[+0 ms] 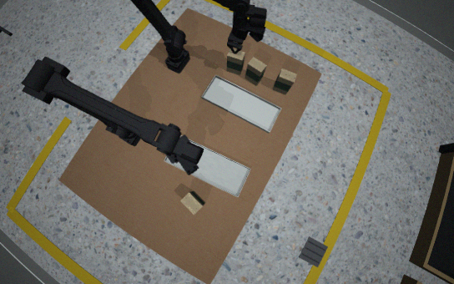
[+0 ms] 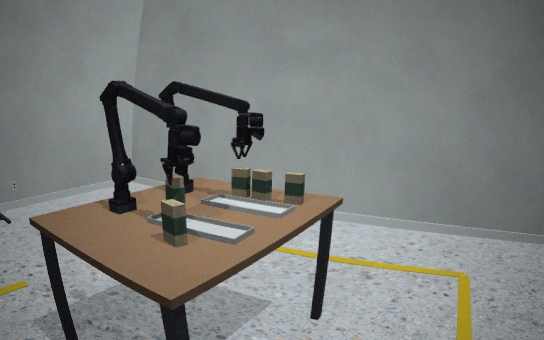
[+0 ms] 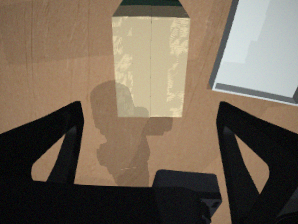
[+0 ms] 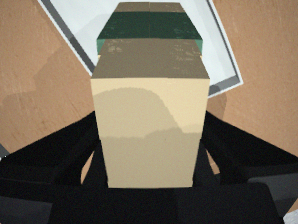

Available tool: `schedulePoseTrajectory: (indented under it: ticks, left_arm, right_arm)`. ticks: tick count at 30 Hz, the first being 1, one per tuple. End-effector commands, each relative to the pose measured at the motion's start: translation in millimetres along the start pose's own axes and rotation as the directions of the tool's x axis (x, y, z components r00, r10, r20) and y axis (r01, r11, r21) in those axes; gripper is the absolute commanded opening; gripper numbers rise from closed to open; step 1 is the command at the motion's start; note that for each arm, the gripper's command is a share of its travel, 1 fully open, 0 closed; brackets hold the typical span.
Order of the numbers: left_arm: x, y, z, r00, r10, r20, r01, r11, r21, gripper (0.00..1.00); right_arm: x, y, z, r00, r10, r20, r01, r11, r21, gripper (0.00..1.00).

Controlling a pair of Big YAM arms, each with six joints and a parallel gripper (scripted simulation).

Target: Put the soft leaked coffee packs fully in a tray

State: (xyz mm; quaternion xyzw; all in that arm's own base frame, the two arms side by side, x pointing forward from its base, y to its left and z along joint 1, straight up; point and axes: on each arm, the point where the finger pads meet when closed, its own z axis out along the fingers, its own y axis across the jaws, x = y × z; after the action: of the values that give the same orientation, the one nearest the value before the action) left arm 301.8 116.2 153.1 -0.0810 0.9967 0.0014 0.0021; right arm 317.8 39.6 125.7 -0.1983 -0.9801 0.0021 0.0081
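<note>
Meanwhile, pack (image 2: 175,193) (image 4: 150,132) (upright) in right jaws (image 2: 176,181)

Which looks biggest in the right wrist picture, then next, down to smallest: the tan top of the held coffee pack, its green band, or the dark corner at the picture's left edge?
1. Tan top
2. Green band
3. Dark corner

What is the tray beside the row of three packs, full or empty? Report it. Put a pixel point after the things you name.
Empty: in the top view, the whole white floor of the tray (image 1: 250,104) (image 2: 250,205) (image 3: 260,50) shows bare within its rim.
</note>
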Motion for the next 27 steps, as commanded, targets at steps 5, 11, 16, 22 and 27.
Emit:
schedulePoseTrajectory:
  ticks: [5,11,16,22,27]
  left_arm:
    - [-10.8,1.1,-10.5,1.0,0.005,0.029,-0.005,1.0,-0.005,0.79]
    - [-10.8,1.1,-10.5,1.0,0.005,0.029,-0.005,1.0,-0.005,0.79]
    - [-10.8,1.1,-10.5,1.0,0.005,0.029,-0.005,1.0,-0.005,0.79]
    - [-10.8,1.1,-10.5,1.0,0.005,0.029,-0.005,1.0,-0.005,0.79]
    - [-10.8,1.1,-10.5,1.0,0.005,0.029,-0.005,1.0,-0.005,0.79]
  right_arm:
    - [-22.0,8.3,-33.1,0.996,0.022,0.083,-0.018,0.999,-0.046,0.26]
    - [-23.1,9.0,-30.2,0.996,0.022,0.089,-0.018,0.999,-0.05,0.26]
    - [-6.8,-0.3,-1.6,0.999,0.021,0.038,-0.02,1.0,-0.02,0.26]
    - [-6.6,-0.4,11.3,1.0,0.02,0.017,-0.02,1.0,-0.007,0.26]
    - [-11.1,2.1,12.4,0.999,0.02,0.031,-0.02,1.0,-0.016,0.26]
